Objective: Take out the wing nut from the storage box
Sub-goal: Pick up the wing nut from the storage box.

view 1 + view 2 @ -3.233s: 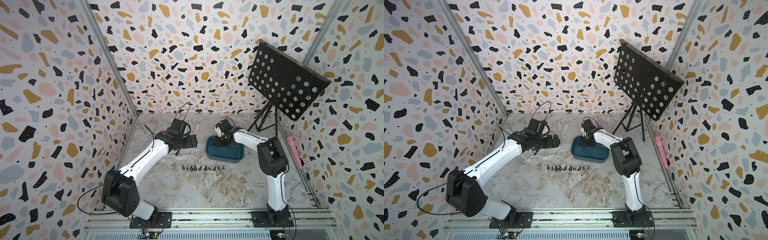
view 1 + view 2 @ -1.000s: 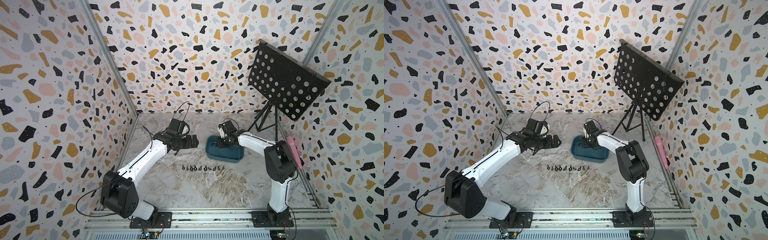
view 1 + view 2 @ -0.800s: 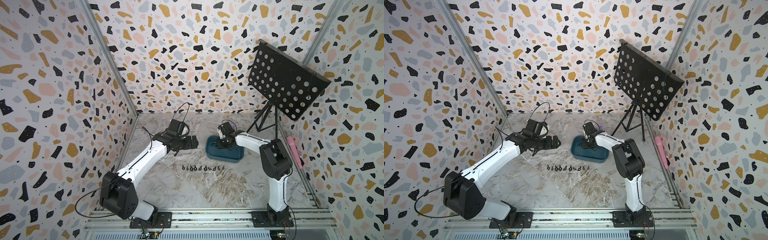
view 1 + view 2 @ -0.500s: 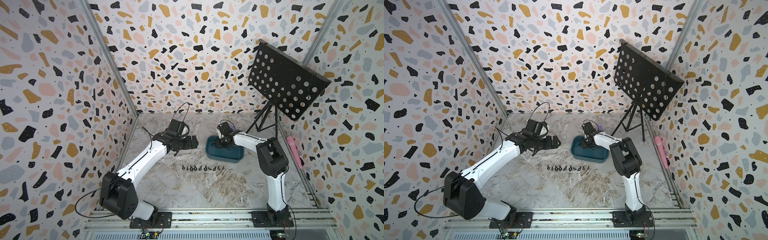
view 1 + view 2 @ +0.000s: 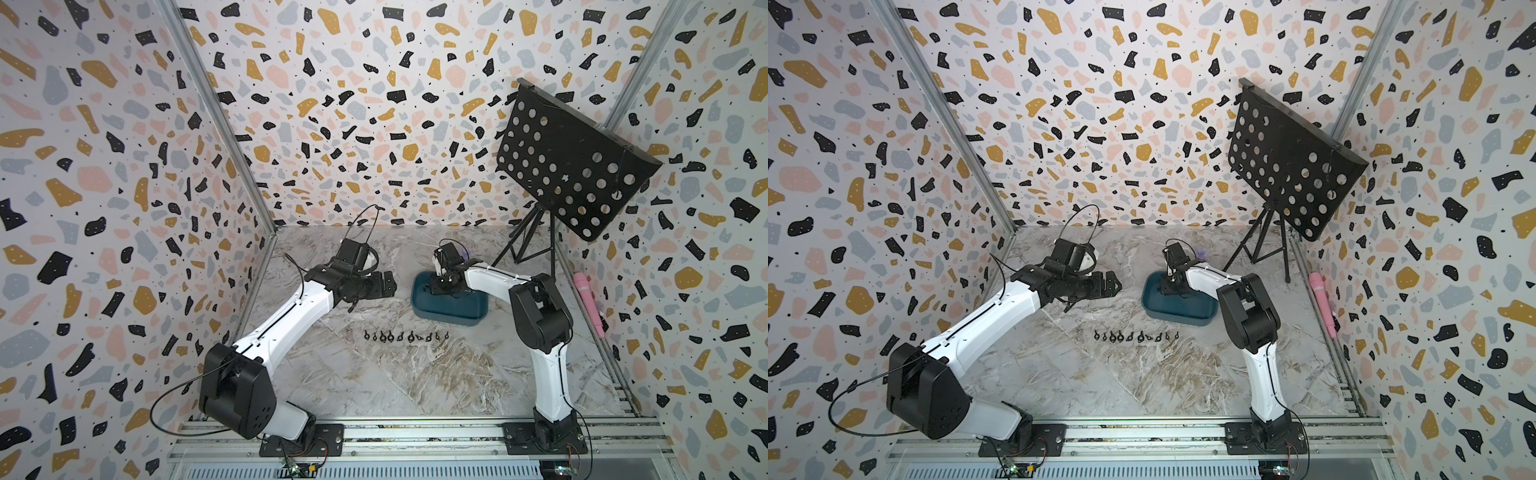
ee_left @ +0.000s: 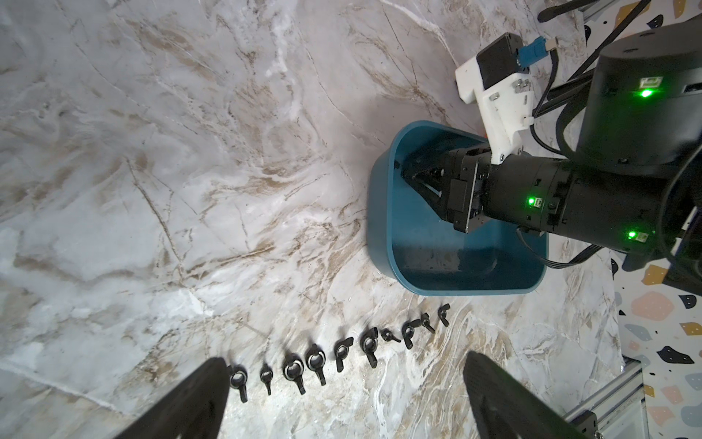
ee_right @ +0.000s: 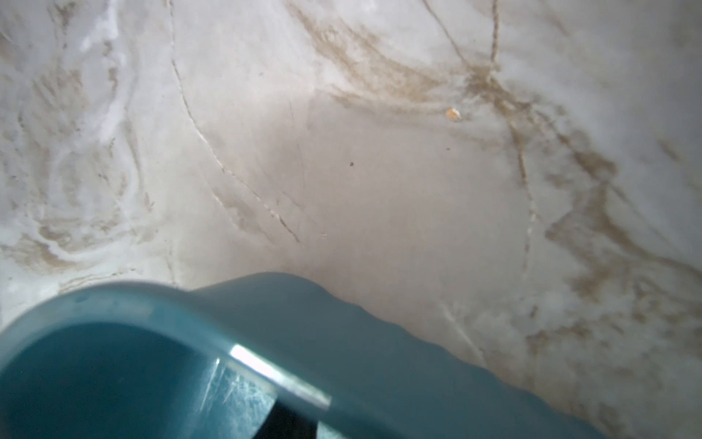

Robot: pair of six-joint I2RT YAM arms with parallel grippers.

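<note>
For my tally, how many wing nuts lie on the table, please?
10 wing nuts, one row on the table in front of the storage box; others may hide inside it.

Bright even light, rt wrist view blurry

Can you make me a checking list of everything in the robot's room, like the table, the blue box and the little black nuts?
Surface: marble-look table, pale with brown streaks.
Job's things: blue box stands on the table; a row of wing nuts lies in front of it, outside.
Clutter: pink stick by the wall on the robot's right; small purple thing behind the box.
Grippers: left gripper open, hovering beside the box; right gripper reaches into the box's corner, and whether it holds a nut can't be told.
Cables: black cable loops by the left arm's base.
Surroundings: speckled walls, black music stand with holes, metal rail in front.
</note>
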